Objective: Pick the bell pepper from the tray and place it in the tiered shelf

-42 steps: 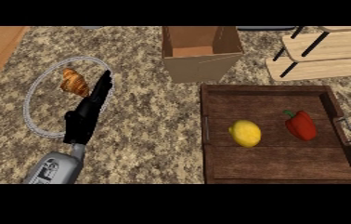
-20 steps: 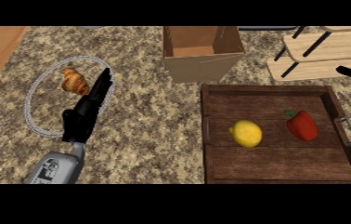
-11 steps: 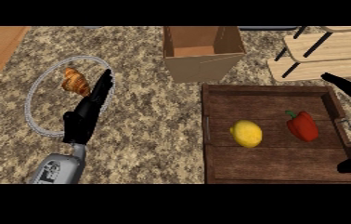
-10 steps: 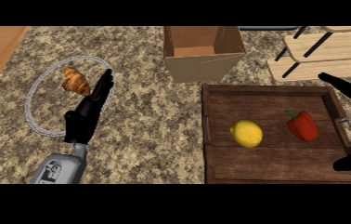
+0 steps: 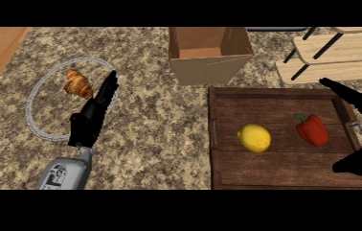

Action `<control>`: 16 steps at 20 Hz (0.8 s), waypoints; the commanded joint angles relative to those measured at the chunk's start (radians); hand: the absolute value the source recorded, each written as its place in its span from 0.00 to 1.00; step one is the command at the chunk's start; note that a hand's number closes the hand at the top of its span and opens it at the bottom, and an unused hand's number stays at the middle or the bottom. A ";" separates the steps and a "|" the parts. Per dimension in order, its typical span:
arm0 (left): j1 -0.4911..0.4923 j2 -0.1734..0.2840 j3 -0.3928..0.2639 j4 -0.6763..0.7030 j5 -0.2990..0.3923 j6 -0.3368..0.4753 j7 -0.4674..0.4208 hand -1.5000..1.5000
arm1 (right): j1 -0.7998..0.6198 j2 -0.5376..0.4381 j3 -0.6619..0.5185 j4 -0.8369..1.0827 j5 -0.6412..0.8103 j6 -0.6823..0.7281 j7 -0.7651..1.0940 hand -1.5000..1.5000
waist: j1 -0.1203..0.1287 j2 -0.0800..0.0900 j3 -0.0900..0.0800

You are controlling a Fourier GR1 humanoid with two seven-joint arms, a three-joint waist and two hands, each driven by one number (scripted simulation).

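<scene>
No writing, label, brand, number or sign can be read anywhere here, not on the cardboard box (image 5: 209,52), the wooden tray (image 5: 283,170) or the bench (image 5: 155,129).

The right hand (image 5: 348,94) is mostly cut off by the right edge, its fingers' state unclear. The shelf (image 5: 326,57) is cut at the top-right corner. The tray (image 5: 283,100) runs past the right edge.

1 head view looks steeply down at the counter (image 5: 155,129) from above
</scene>
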 commanded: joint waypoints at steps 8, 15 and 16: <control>-0.006 -0.037 0.034 0.002 -0.041 -0.034 0.006 0.50 | -0.043 0.065 -0.003 0.059 0.146 0.056 -0.029 0.00 | 0.001 0.000 0.000; -0.076 -0.057 0.080 0.089 -0.043 -0.056 -0.018 0.50 | -0.043 0.106 0.006 0.136 0.257 0.008 -0.108 0.00 | -0.001 0.001 0.000; -0.066 -0.019 0.106 0.047 -0.021 -0.084 0.016 0.50 | 0.026 0.127 0.034 0.086 0.286 -0.015 -0.104 0.00 | -0.002 0.000 0.000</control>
